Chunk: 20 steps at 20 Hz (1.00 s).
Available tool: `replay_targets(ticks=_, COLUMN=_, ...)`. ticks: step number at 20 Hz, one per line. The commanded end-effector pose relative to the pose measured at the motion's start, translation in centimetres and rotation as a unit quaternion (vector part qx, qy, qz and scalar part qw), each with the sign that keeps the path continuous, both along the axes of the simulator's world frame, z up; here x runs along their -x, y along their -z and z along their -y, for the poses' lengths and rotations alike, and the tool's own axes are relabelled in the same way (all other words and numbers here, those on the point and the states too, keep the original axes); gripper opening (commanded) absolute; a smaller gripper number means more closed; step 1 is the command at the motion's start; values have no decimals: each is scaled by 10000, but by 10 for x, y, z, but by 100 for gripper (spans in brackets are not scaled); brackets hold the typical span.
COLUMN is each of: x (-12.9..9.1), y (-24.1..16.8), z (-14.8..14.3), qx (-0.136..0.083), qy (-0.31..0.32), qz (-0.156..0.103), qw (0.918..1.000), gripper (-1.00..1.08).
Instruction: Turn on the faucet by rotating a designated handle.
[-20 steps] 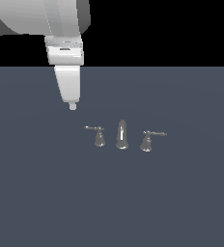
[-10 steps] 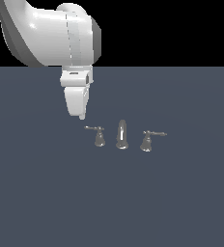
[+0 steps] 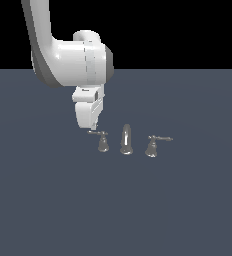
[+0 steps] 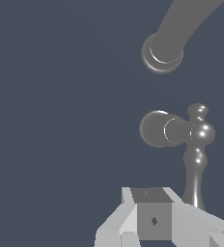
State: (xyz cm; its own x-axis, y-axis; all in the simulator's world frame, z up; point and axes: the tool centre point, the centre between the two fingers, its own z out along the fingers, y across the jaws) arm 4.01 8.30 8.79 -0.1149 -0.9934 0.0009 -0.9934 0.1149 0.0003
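Two levers flank the spout [image 3: 126, 140] (gripper [image 3: 94, 128] above handle [image 3: 102, 140]).

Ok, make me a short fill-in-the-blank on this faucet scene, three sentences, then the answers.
1. The spout stands between two lever ____.
2. The gripper hovers by the tip of the handle on the exterior view's ____ side.
3. In the exterior view, the other handle's lever points toward that view's ____.

Missing words: handles; left; right
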Motion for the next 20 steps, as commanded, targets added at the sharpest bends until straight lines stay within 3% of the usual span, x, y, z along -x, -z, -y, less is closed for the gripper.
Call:
replay_targets(ticks=1, x=-6, y=6, z=4, qx=4, qy=155, qz=4, qw=9999, gripper=-100)
replay_targets(ticks=11, x=-10, y=11, z=8, qx=0, qy=288, qz=1, qw=9996, gripper=-100)
replay_targets(ticks=20, x=18, y=11, z=-13, qx=-3, qy=291, qz=2, qw=9996, gripper=-100)
